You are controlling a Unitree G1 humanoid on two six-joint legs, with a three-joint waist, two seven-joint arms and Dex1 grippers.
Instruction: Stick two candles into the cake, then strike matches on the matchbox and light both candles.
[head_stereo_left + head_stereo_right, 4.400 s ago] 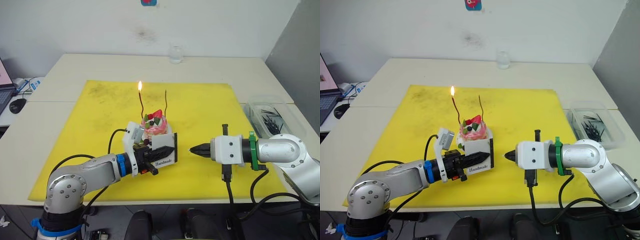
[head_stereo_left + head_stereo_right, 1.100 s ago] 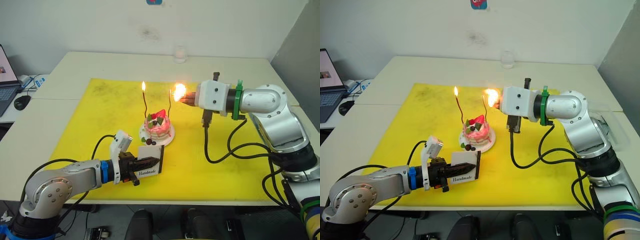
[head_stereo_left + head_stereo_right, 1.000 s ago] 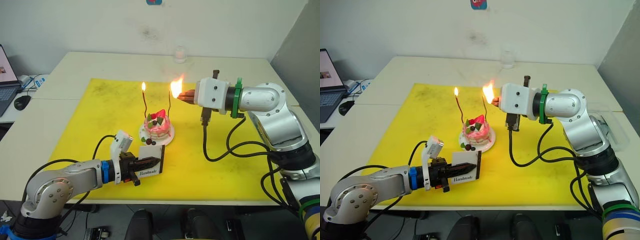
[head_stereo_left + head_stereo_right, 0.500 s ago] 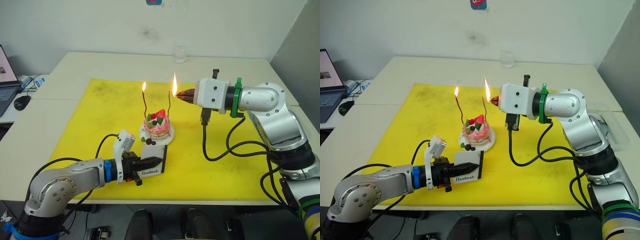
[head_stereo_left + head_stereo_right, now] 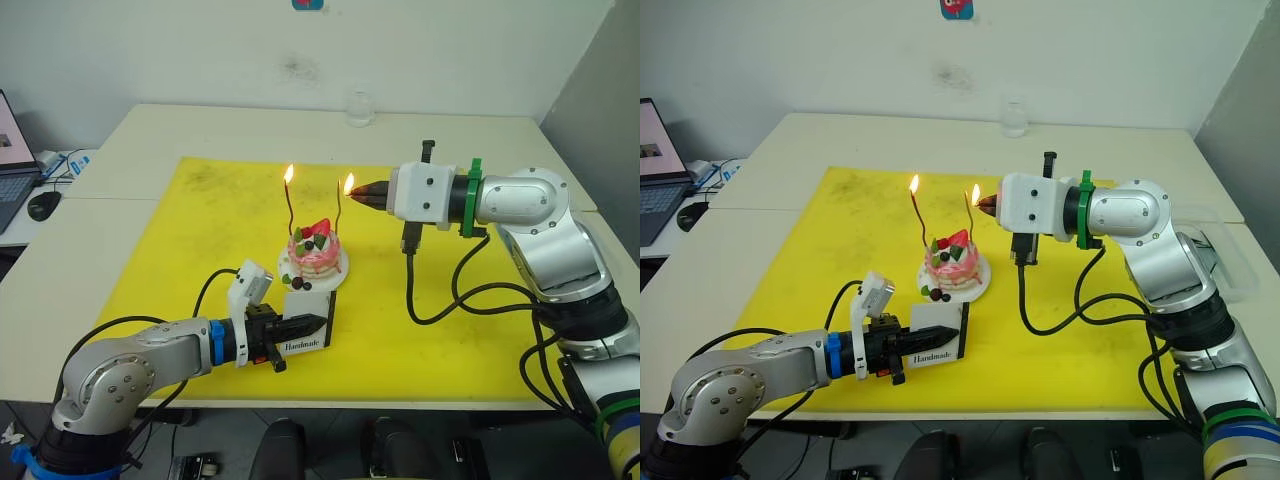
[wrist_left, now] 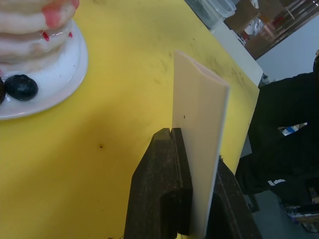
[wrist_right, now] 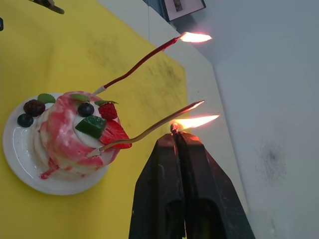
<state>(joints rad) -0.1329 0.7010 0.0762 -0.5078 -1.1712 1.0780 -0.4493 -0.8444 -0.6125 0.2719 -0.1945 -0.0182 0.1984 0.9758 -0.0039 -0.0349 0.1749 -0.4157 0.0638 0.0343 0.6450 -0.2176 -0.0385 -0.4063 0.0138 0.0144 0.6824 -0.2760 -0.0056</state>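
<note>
On the yellow mat (image 5: 170, 260), the cake (image 5: 313, 252) sits mid-table with both candles standing roughly upright. The red candle (image 7: 139, 62) is burning; the gold candle (image 7: 149, 128) has its tip right by the flame of a match (image 7: 175, 128). That match pokes straight out of the right gripper (image 7: 178, 142), clamped tight. The left gripper (image 6: 182, 164), near the cake, pinches the matchbox (image 6: 198, 149) upright on edge.
</note>
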